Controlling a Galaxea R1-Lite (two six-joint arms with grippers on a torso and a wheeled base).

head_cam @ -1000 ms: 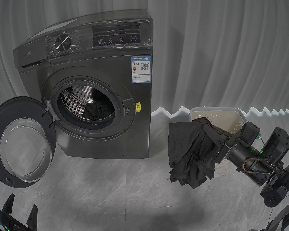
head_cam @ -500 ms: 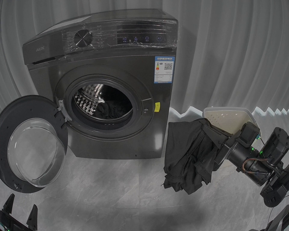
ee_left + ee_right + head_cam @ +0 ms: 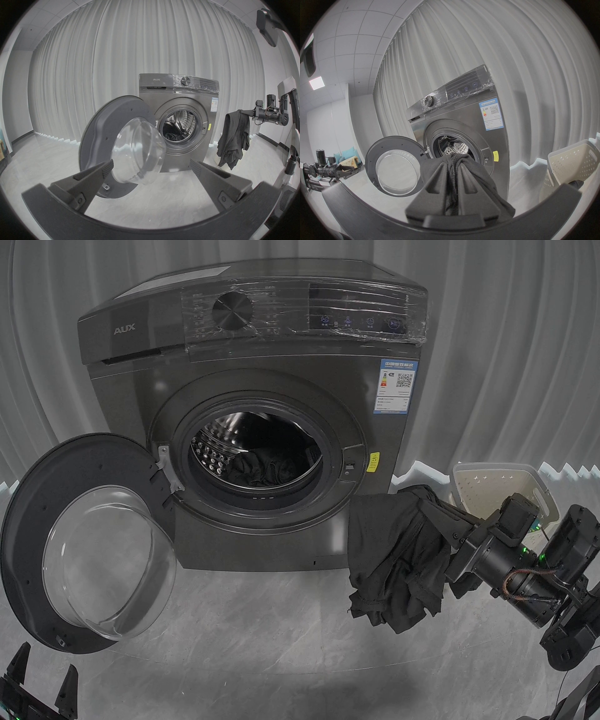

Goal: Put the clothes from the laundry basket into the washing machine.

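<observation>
The right hand (image 3: pixel 439 515), clamped on a limp black cloth garment (image 3: pixel 390 559) hanging just beside the grey front-loading washing machine (image 3: pixel 250 371), should carry it high and push deep into the open steel drum (image 3: pixel 212 449) so the trailing hem clears the rim

You get even, soft room light; ceiling panel (image 3: pixel 316 82) glows; drum (image 3: pixel 215 449) glints; wrist views bulge with dark corners

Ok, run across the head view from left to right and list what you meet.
open door → drum → dark garment → laundry basket
</observation>
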